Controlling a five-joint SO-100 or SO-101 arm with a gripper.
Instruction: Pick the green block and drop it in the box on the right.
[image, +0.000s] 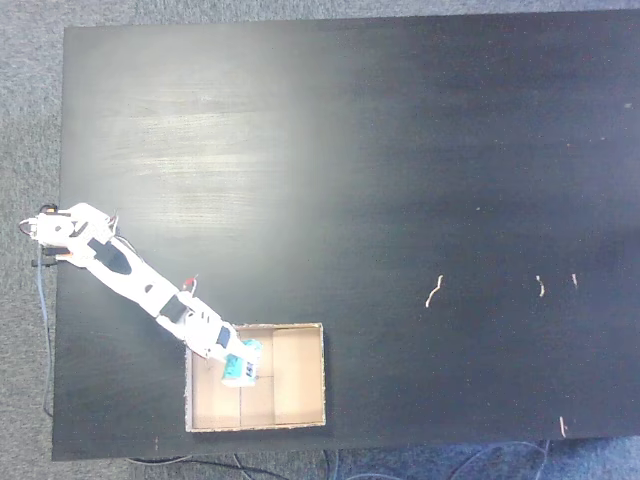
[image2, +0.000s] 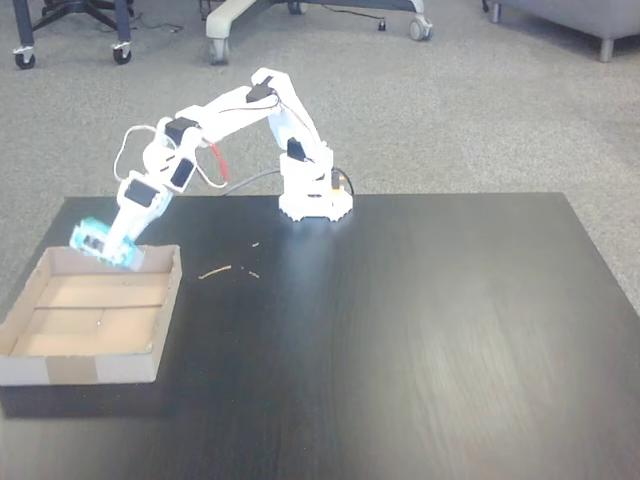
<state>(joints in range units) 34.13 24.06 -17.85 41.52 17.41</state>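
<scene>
One gripper (image: 240, 370) is hovering over the box (image: 300, 385) near the tabletop (image: 400, 150) edge, apparently clutching the green block (image2: 100, 243); you're releasing next.

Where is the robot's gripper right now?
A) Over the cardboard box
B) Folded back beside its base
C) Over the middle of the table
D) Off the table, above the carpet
A: in both fixed views the gripper hangs over the cardboard box, near one end.
</scene>
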